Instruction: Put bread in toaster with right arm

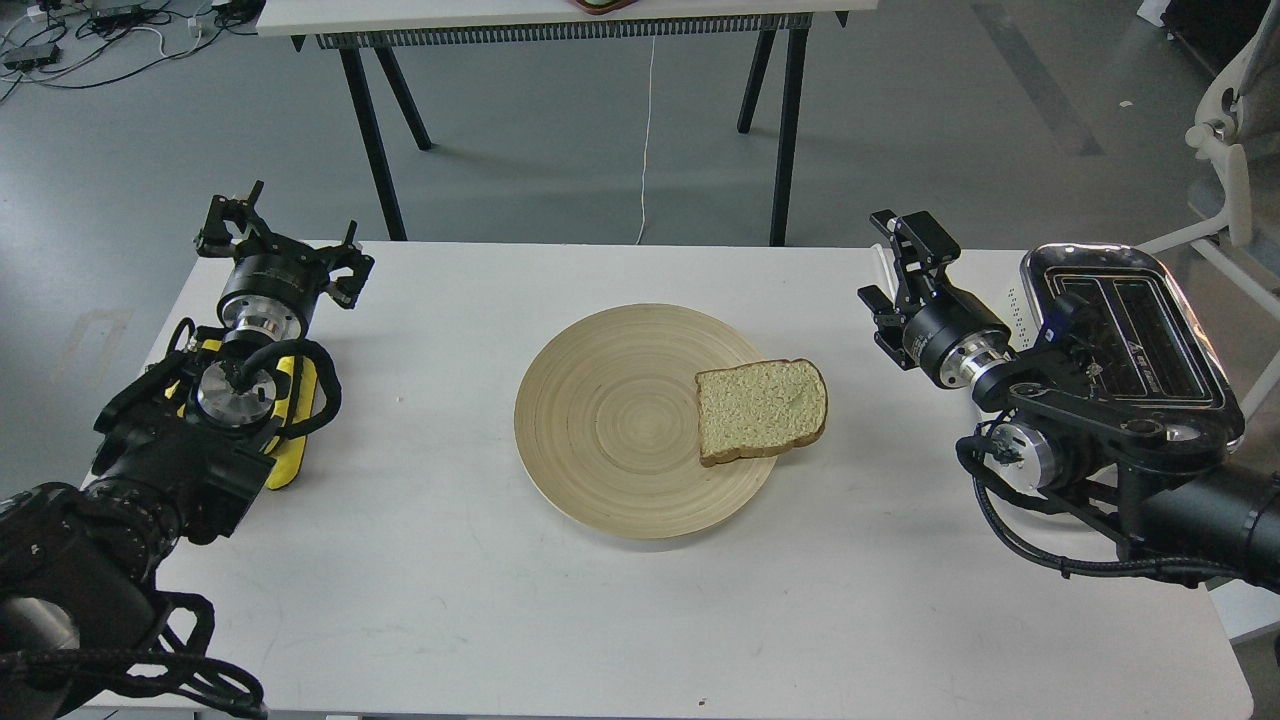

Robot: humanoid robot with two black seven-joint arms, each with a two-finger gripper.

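The bread (762,410), one tan slice with a brown crust, lies flat on the right edge of a round wooden plate (600,420) and overhangs its rim by more than a third. The toaster (1150,300) stands at the table's far right with its chrome top and two slots facing up. My right arm crosses in front of it and hides its lower part. My right gripper (887,265) is open and empty, up and to the right of the bread and just left of the toaster. My left gripper (285,235) is open and empty near the table's back left corner.
The white table (450,600) ends just behind both grippers. Behind it a second table on black legs (370,130) stands on the grey floor, with a white cord (647,140) hanging down. A white chair (1235,140) is at the far right.
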